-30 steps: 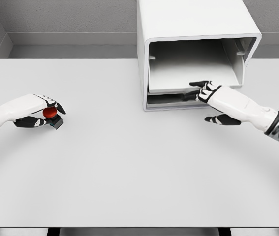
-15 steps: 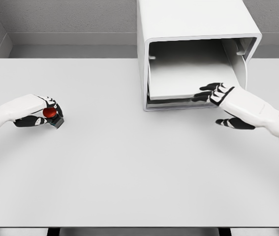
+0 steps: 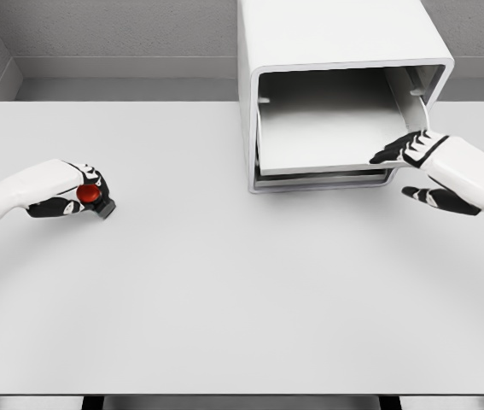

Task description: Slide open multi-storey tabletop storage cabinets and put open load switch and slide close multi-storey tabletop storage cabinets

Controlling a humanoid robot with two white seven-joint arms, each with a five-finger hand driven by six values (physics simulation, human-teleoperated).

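Two hands engaged: left hand (image 3: 75,192) clasps the switch (image 3: 92,197) near the table's (image 3: 224,299) left edge; right hand (image 3: 421,158), fingers spread, touches the drawer (image 3: 323,141) front. Opening stage; next, insert switch.

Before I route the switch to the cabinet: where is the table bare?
Bare table runs from the left hand, closed on the switch, to the cabinet. Crowded only at its right front corner, where the right hand sits.
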